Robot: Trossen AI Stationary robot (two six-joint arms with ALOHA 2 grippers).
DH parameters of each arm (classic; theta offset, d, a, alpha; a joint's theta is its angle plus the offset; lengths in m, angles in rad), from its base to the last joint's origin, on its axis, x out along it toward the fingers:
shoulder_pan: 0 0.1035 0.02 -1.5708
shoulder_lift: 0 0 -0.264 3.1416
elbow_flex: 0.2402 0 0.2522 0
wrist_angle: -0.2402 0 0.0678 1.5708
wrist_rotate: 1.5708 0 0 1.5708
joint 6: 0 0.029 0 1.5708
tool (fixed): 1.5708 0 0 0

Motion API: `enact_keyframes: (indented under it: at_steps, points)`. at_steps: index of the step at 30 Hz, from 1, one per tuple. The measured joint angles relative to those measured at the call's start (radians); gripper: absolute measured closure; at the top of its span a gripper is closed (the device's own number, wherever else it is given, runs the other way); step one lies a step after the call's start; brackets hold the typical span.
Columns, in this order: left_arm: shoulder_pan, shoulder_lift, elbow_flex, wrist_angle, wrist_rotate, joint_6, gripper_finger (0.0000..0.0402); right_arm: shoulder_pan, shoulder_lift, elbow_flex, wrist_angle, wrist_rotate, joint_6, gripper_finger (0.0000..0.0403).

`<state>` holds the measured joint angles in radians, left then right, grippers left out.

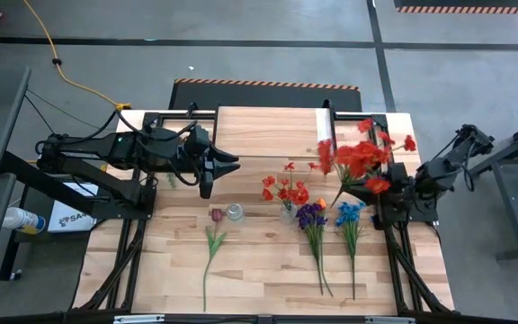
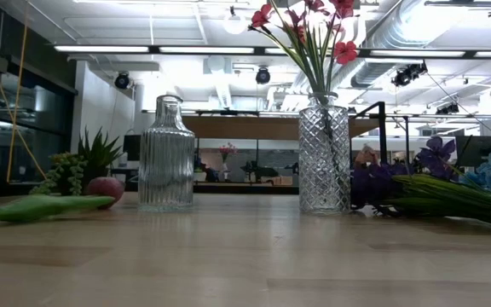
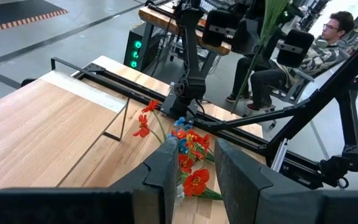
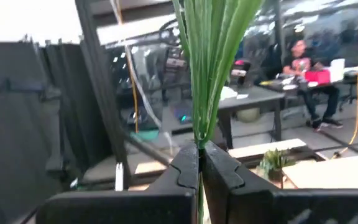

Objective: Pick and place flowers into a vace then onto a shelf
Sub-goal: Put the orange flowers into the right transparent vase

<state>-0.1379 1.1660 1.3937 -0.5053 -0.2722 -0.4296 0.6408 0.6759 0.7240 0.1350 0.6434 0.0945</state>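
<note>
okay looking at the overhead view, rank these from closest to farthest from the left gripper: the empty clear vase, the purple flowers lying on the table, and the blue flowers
From the left gripper:
1. Empty clear vase, just toward the table's front.
2. Purple flowers, past the table's middle, lying flat.
3. Blue flowers, farther right, beside the purple ones.

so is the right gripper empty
No, the right gripper is shut on green flower stems that rise straight up from between its fingers.

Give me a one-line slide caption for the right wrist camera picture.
Right gripper shut on a bunch of green flower stems, held upright, with a workshop and a seated person behind.
</note>
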Motion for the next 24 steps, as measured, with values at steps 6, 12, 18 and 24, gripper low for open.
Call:
enact_keyframes:
  at_steps: [6,12,18,24]
  points:
    - [0.0,0.0,0.0,0.0,0.002,0.001,0.0263,0.082,-0.01,-0.101,0.13,0.213,-0.06,0.0403]
    - [0.0,0.0,0.0,0.0,0.022,0.001,0.0263,0.141,-0.005,-0.178,0.265,0.387,-0.124,0.0403]
    - [0.0,0.0,0.0,0.0,0.022,0.005,0.0263,0.142,0.031,-0.28,0.501,0.451,-0.18,0.0403]
    - [0.0,0.0,0.0,0.0,0.022,0.006,0.0263,0.122,0.087,-0.36,0.771,0.439,-0.261,0.0403]
